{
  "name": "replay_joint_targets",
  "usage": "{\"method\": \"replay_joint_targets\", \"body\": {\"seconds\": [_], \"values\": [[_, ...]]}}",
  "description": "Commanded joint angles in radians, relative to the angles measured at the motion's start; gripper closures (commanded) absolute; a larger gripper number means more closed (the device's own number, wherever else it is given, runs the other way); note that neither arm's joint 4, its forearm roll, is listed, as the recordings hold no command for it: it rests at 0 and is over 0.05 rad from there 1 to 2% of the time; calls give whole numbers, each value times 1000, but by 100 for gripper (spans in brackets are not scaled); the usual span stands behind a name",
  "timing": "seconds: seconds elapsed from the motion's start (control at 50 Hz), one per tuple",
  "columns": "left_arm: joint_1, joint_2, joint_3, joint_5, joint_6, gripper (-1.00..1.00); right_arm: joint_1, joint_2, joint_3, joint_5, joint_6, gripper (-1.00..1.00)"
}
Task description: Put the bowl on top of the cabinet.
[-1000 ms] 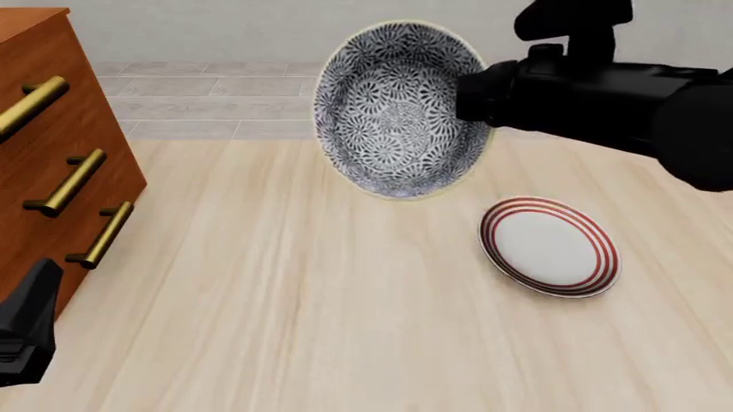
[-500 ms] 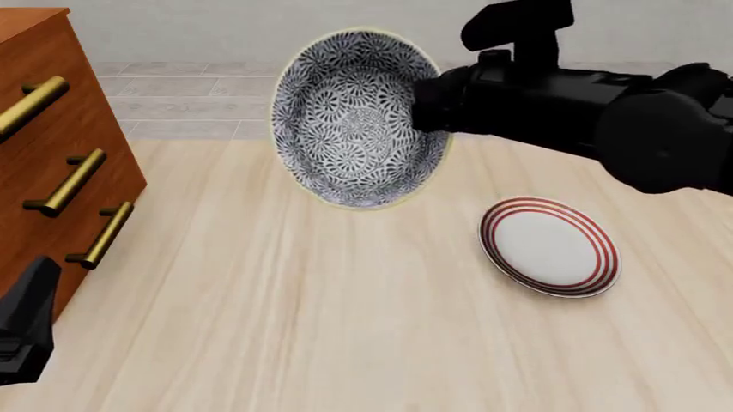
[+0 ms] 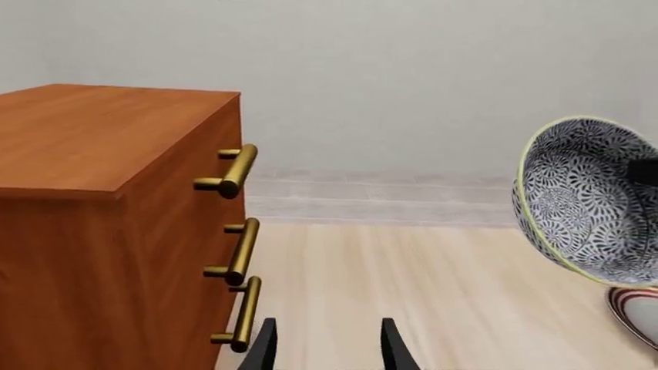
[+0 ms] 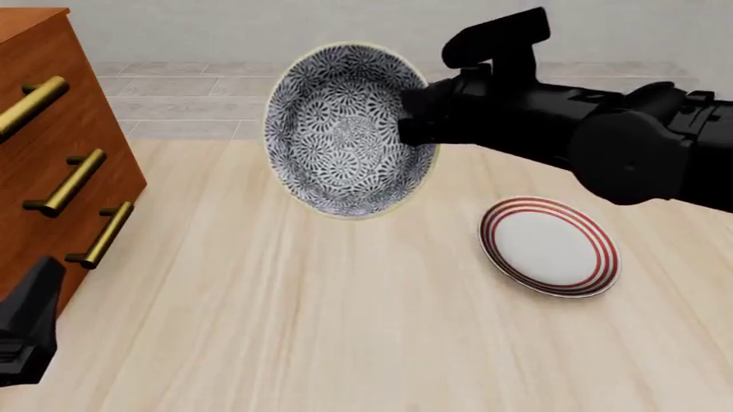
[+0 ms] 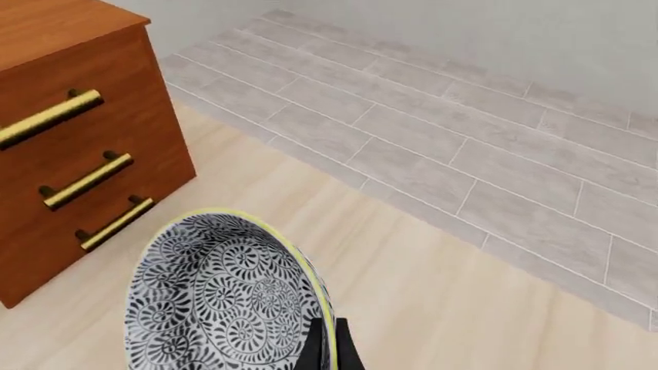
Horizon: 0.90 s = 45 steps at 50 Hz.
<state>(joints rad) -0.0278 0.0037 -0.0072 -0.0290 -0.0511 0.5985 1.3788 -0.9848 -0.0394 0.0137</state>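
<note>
Round deep bowl (image 4: 349,129) with dense dark floral pattern inside and pale cream rim, held in the air above the pale wooden bench (image 4: 343,326), tipped on edge with its opening facing the front camera; gripped at its right rim by the black right gripper (image 4: 414,116), fingers pinched narrow on the rim wall, one inside and one outside as seen in the right wrist view (image 5: 327,347); right arm (image 4: 596,137) reaching in from the right side of the front view. Tall reddish-brown wooden cabinet (image 4: 51,146) with three brass bar handles (image 4: 71,182) at the far left of the bench, well apart from the bowl, flat top (image 3: 92,131) bare in the left wrist view. Flat white plate with red concentric rings (image 4: 548,246) lying on the bench below and to the right of the bowl, not touching it. Left gripper (image 3: 327,347) low near the front left corner beside the cabinet's lowest handle, its two black fingers (image 3: 265,348) spread apart with nothing between them; only a dark tip of it (image 4: 29,330) showing in the front view. Grey tiled floor (image 5: 463,146) beyond the bench's far edge.
</note>
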Motion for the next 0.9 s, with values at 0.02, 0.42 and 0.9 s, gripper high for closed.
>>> {"method": "replay_joint_targets", "body": {"seconds": [0.02, 0.42, 0.9], "values": [[-36, 43, -9, -54, -32, -100, -10, -13, -4, -10, -12, 100], [-210, 219, -178, -158, -123, -100, -2, -52, -2, 4, -18, 100], [-414, 516, -321, -295, -148, -100, 18, -106, 10, 15, -10, 100]]}}
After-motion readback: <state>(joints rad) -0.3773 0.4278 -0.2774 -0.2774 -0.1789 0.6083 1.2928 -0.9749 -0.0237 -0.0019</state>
